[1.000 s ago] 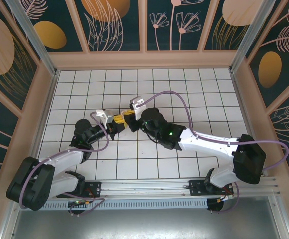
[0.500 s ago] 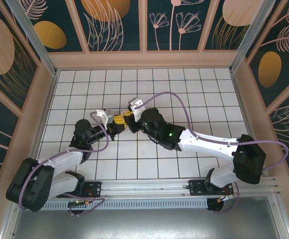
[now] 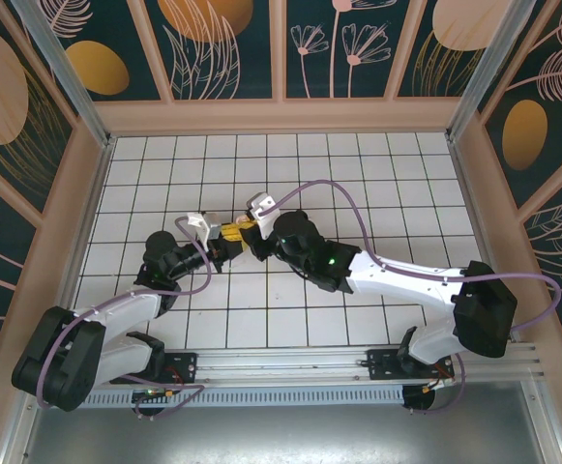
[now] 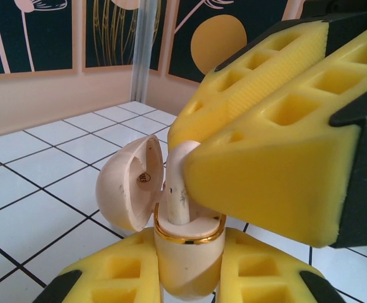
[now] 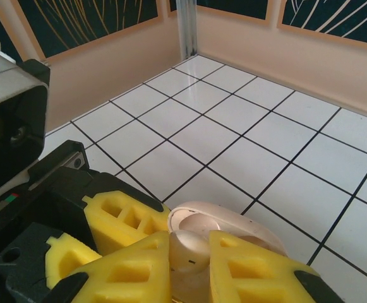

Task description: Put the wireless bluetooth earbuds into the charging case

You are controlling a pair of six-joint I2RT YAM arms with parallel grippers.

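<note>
What moved: we see the right hand [image 3: 252, 230] a tiny bit more to the left than one second ago. The left hand [image 3: 230, 235] sits in the same spot.
Left hand: we see the left fingers [image 4: 107, 278], soft and yellow, closed on the bottom half of the charging case [image 4: 186, 259], one on each side.
Charging case: it is open. Its round lid [image 4: 129, 183] tips back to the left, and a gold ring [image 4: 189, 232] runs around its mouth.
Right hand: we see the right fingers [image 5: 259, 271], yellow too, squeezed tight on one earbud [image 5: 189, 249].
Earbud: it is pale. Its thin end points down into the mouth of the case, just inside the gold ring. Its top end is pinched in the right hand.
Place: we see both hands meet tip to tip near the middle of the white tiled tabletop [image 3: 358, 174].
</note>
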